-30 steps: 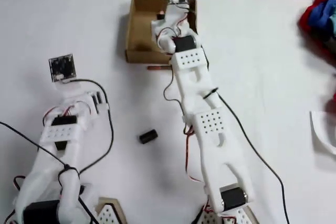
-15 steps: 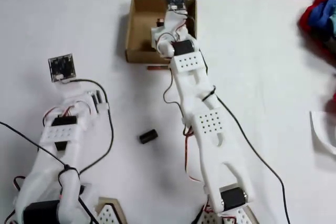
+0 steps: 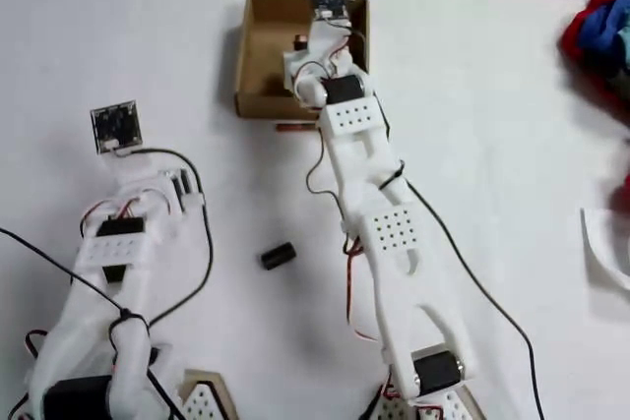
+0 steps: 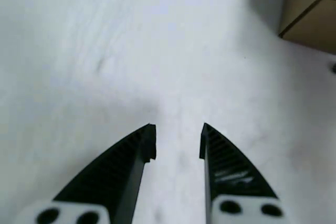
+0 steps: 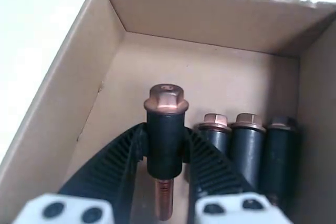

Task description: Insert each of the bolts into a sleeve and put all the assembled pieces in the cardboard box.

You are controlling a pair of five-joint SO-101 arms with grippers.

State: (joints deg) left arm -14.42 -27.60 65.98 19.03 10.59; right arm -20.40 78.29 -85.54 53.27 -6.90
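Observation:
My right gripper point(image 5: 165, 132) is shut on an assembled piece point(image 5: 165, 145), a black sleeve with a copper bolt through it, held upright inside the cardboard box point(image 5: 84, 93). Three more assembled pieces point(image 5: 248, 142) lie side by side against the box wall beside it. In the high view the right arm stretches over the box point(image 3: 258, 56). One loose black sleeve point(image 3: 279, 256) lies on the table between the arms. A copper bolt point(image 3: 293, 128) lies just in front of the box. My left gripper point(image 4: 177, 142) hangs open over bare table, at the left in the high view point(image 3: 182, 187).
The table is covered in white cloth point(image 3: 492, 125). Red and blue fabric point(image 3: 598, 27) lies at the far right edge, and a white object point(image 3: 605, 248) sits lower on the right. A corner of the box point(image 4: 310, 11) shows ahead of the left gripper.
The right arm drew back slightly over the box with the assembled piece a second ago, then held still. The left arm has not moved.

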